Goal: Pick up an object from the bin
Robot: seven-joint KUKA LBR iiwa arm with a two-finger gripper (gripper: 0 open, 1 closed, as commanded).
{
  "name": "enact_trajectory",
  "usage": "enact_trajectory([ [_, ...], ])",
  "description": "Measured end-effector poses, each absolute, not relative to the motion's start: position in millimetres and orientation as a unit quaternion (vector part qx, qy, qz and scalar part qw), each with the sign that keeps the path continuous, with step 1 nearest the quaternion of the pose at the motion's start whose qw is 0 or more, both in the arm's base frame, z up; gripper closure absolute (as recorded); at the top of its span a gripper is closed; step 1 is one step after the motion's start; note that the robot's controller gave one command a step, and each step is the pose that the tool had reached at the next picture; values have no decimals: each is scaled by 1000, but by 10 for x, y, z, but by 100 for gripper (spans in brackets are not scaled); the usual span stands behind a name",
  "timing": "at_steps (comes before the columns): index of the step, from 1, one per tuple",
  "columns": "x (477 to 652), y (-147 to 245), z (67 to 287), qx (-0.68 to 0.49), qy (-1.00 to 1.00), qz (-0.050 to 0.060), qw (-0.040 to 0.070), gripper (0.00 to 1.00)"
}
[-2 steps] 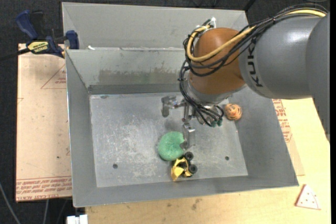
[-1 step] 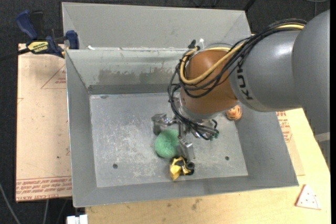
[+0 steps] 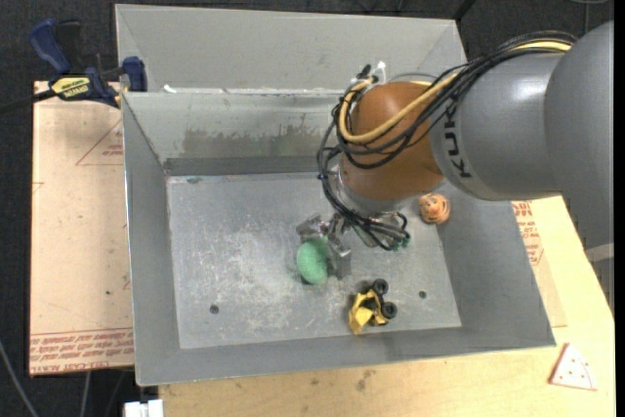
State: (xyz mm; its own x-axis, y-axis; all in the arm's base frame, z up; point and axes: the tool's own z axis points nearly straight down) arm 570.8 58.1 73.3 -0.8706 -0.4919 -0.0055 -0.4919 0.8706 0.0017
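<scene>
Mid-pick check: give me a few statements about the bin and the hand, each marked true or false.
1. A green rounded object lies mid-floor in the bin, right beside the hand. True.
2. The yellow-and-black object sits in the far left corner. False: it lies near the front wall, right of the green one.
3. An orange ball rests by the right wall, next to the arm. True.
4. The things lie in a deep heap. False: three separate things lie apart on the floor.
</scene>
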Motion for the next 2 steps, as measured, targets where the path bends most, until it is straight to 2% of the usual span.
enact_trajectory([
  [2, 5702, 581, 757, -254, 967, 2, 2, 100],
])
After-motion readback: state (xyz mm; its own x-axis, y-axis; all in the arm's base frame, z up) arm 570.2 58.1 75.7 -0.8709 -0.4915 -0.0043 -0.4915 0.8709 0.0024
